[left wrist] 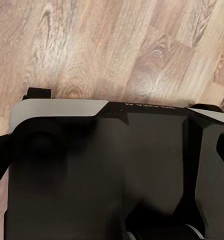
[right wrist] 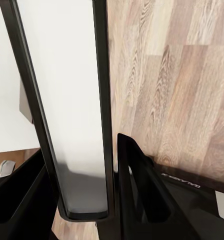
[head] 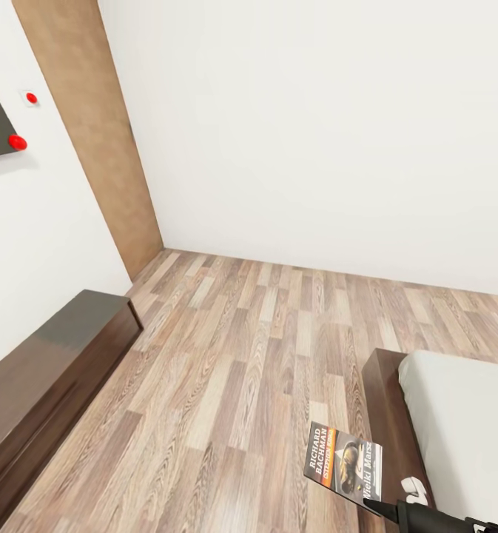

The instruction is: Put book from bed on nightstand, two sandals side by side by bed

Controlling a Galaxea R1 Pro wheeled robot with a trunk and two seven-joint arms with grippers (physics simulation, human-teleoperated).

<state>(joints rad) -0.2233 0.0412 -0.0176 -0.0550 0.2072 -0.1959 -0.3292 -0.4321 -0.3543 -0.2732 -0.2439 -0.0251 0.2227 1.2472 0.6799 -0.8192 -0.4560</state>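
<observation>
While the wheeled robot is facing a corner of the white-walled bedroom (head: 293,126), its head camera is looking down across the pale wood-plank floor (head: 234,355). The large low bed (head: 463,429), its light-grey mattress sitting in a dark brown wooden frame, is showing at the lower right, and a long, low, dark-brown wooden bench (head: 41,377) is running along the left wall. The small thick paperback book (head: 342,465), its dark cover lettered "Richard Bachman" above an orange band, is hanging in the air over the floor just beside the bed's frame, off the mattress and not yet on any nightstand.

The right gripper (head: 374,506), a black two-fingered claw reaching in from the lower right corner, is pinching the book by its near edge, the jaws closed down to the thickness of the pages. In the right wrist view the book (right wrist: 72,100) is standing edge-on between the dark fingers (right wrist: 137,190). The paperback is probably light and somewhat bendy, and its glossy cover may be slippery, so a hold deeper in from the edge would likely be steadier.

The right arm is lying low and extended forward. The left wrist camera is looking over the robot's own dark base at the floor, and whether the left gripper is open cannot be told.
</observation>
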